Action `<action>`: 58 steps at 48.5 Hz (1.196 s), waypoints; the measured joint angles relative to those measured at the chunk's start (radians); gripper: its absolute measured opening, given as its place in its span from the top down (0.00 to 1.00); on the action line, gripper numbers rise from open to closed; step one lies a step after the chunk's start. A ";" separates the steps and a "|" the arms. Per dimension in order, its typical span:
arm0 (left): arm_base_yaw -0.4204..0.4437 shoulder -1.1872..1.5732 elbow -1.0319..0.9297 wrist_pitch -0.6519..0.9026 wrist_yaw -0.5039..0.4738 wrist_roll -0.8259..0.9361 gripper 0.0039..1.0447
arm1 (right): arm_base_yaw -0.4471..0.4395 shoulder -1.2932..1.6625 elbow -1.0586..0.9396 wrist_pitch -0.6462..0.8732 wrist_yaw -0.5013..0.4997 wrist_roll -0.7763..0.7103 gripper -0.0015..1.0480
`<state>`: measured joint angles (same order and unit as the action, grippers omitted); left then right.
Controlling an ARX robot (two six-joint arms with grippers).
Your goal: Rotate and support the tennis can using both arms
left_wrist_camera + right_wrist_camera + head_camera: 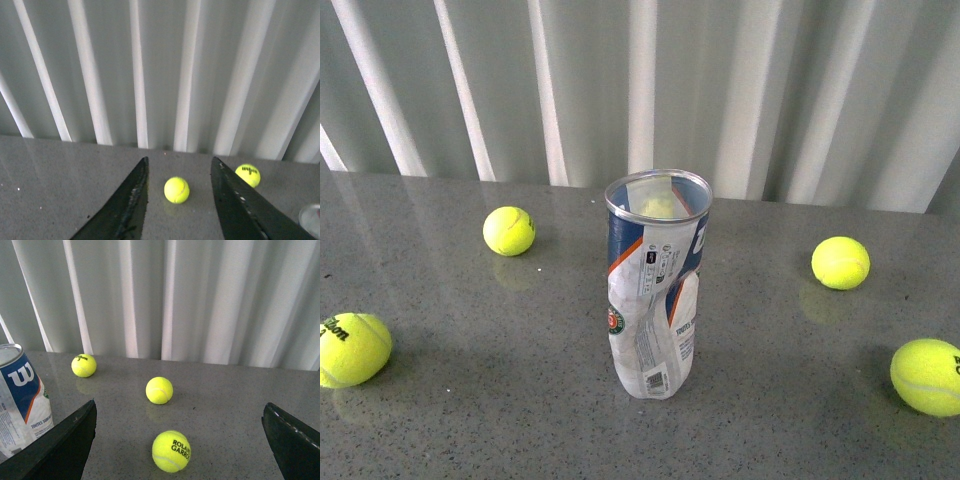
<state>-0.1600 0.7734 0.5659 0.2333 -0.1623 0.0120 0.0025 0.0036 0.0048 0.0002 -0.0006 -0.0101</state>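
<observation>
The tennis can (pixel 655 285) stands upright in the middle of the grey table, open metal rim up, its blue, white and orange label and barcode facing me. Neither arm shows in the front view. In the right wrist view the can (pixel 20 392) stands at the picture's edge beside one finger; my right gripper (pixel 180 432) is wide open and empty. In the left wrist view my left gripper (pixel 178 170) is open and empty, and a sliver of the can's rim (pixel 311 220) shows at the corner.
Several yellow tennis balls lie loose on the grey table (pixel 470 400): two left of the can (pixel 509 231) (pixel 352 349), two right of it (pixel 840 262) (pixel 926 376). One ball (pixel 171 451) lies between the right fingers, another (pixel 176 189) between the left fingers. A white curtain (pixel 640 90) hangs behind.
</observation>
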 joint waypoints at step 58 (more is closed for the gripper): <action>0.158 -0.526 -0.541 -0.002 0.163 -0.014 0.97 | 0.000 0.000 0.000 0.000 0.002 0.000 0.07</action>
<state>-0.0025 0.2474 0.0250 0.2317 0.0002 -0.0017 0.0025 0.0036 0.0048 0.0002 0.0017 -0.0097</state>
